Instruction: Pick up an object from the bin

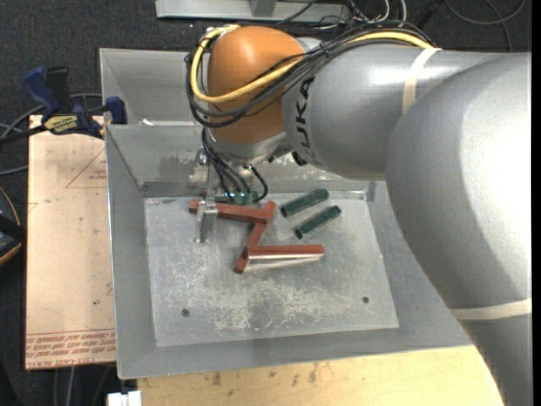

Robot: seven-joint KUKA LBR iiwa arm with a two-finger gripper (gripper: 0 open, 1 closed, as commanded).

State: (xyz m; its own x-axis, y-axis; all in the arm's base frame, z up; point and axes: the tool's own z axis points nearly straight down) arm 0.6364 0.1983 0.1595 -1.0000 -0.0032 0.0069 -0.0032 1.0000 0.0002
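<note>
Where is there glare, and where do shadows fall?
Camera view: glare brightens the top of the robot's round orange cover and streaks its silver arm; a dark shadow band lies along the back of the grey metal bin's floor.

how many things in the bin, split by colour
red-brown bars: 3, though they overlap, so this count is unsure
dark green bars: 2
total: 5

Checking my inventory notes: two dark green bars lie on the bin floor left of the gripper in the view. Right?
No: the camera view shows the two dark green bars on the bin floor right of the gripper, not left.
</note>
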